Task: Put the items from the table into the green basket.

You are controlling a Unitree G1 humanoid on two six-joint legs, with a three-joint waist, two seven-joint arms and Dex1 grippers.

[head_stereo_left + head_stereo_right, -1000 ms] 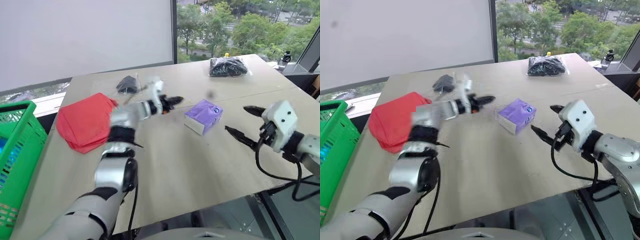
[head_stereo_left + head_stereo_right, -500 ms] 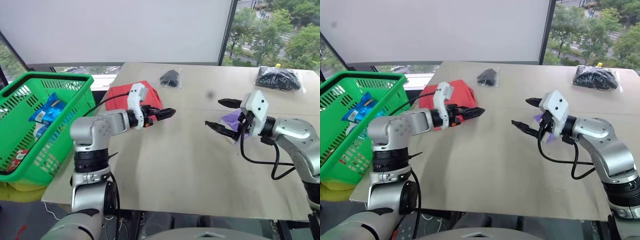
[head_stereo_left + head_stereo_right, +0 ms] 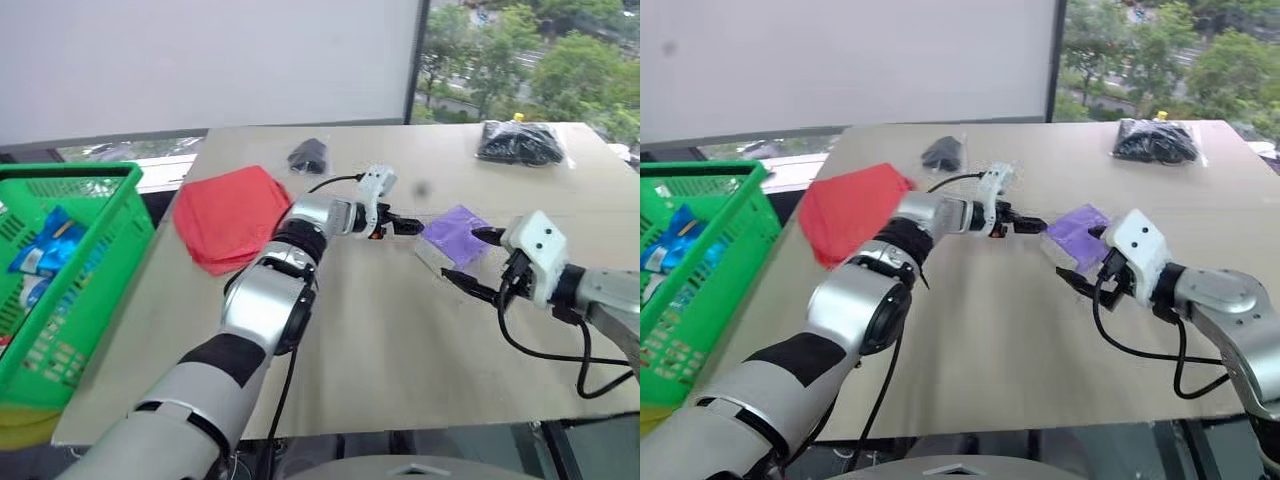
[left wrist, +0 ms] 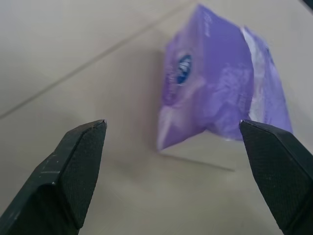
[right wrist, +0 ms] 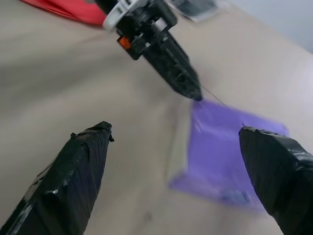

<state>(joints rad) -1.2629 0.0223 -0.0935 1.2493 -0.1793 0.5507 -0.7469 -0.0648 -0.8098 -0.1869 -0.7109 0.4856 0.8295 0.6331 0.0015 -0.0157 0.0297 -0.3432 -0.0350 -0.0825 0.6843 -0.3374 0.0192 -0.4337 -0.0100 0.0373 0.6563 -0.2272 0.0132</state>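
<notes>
- The purple packet (image 3: 455,234) lies flat on the table (image 3: 370,350), just on the robot's side of the seam that crosses the tabletop. Its long axis runs at a slant: one corner points toward the far window edge, the opposite end toward the right gripper.
- The left gripper (image 3: 408,224) reaches in low from the packet's left, fingers spread wide. Its tips stand just beside the packet's near-left edge, and no contact can be told. In the left wrist view the packet (image 4: 220,93) sits between and beyond the two black fingers (image 4: 73,166), with nothing held.
- The right gripper (image 3: 474,262) is on the packet's near-right side, jaws wide apart and empty: one fingertip lies over the packet's right edge, the other over bare table just in front of it.
- The red fabric pouch (image 3: 228,213) lies well to the packet's left, flat, with corners pointing diamond-wise.
- A small black bundle in a clear bag (image 3: 308,155) rests beyond the pouch, left of the packet and farther back.
- A larger black bundle in a clear bag (image 3: 520,141) lies far behind the packet, near the table's back right edge.
- The green basket (image 3: 90,290) stands off the table's left edge, far from the packet, with blue packets (image 3: 35,250) inside.
</notes>
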